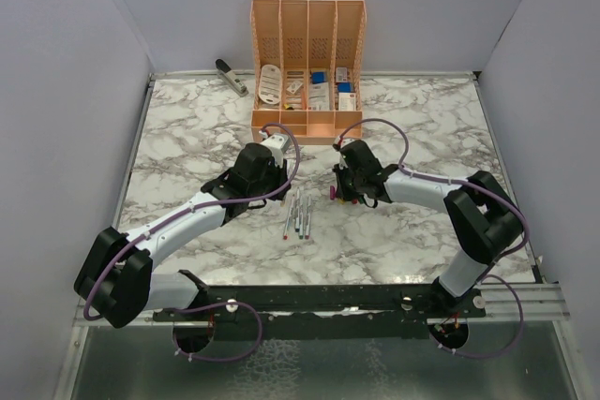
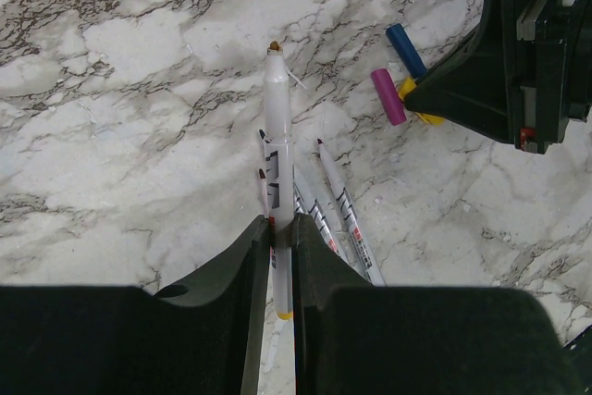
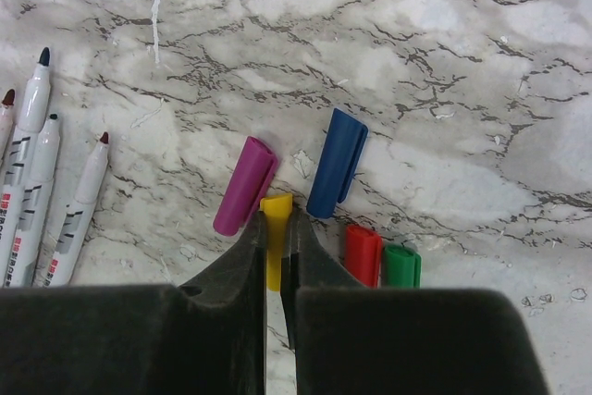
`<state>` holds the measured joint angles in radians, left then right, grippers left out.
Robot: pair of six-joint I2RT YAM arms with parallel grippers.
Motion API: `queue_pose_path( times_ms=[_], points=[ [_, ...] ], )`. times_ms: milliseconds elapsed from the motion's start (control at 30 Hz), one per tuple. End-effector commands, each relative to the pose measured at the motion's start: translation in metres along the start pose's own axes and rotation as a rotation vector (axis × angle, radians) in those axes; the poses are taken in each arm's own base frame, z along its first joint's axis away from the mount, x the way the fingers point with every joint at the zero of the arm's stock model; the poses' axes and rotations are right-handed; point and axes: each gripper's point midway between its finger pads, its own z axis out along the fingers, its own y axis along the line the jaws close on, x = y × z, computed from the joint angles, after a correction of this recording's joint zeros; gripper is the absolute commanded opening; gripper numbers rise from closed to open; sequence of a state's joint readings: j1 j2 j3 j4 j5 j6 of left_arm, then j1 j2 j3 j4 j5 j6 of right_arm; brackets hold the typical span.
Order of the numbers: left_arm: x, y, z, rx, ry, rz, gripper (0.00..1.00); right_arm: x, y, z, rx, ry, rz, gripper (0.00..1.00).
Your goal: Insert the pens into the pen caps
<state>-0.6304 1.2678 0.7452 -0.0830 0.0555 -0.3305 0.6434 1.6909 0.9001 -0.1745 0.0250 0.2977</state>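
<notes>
Right tool (image 3: pixel 276 240) pinches stubby yellow cap (image 3: pixel 276 206).

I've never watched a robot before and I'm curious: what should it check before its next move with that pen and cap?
1. Left claw shut on the pen: ok.
2. Right claw shut on the yellow cap: ok.
3. Pen tip bare, sticking out past the claw: ok.
4. Cap's open end facing the pen: cannot tell.
5. Tip lined up with cap: not ok, they are apart.
</notes>
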Motion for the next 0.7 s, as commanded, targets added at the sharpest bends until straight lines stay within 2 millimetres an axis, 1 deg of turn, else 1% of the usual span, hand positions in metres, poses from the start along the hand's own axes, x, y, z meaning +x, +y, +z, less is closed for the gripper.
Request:
queue_pose_path(
  times_ms=[0,67,133,333,500,600,667],
  points=[
    [-0.008,-0.005,-0.003,0.016,-0.027,0.006,0.00,0.042,-0.014,0.002,0.080,0.151,-0.021,0.02],
    [-0.009,-0.006,-0.002,0.020,-0.027,0.006,0.00,0.036,-0.013,0.000,0.078,0.131,-0.021,0.01],
    [-0.011,-0.007,-0.002,0.021,-0.032,0.003,0.00,0.022,-0.010,-0.004,0.074,0.093,-0.018,0.01],
    [-0.021,-0.008,-0.004,0.020,-0.053,0.018,0.00,-0.042,-0.001,-0.028,0.070,-0.085,0.003,0.01],
    [-0.021,-0.010,-0.001,0.033,-0.030,0.036,0.00,-0.097,0.015,-0.059,0.001,-0.295,0.013,0.01],
    [-0.025,-0.022,0.004,0.091,-0.030,0.044,0.00,-0.128,0.027,-0.085,-0.065,-0.453,0.028,0.01],
    [-0.030,-0.035,0.006,0.160,-0.050,0.052,0.00,-0.143,0.032,-0.101,-0.098,-0.539,0.038,0.01]
  ],
)
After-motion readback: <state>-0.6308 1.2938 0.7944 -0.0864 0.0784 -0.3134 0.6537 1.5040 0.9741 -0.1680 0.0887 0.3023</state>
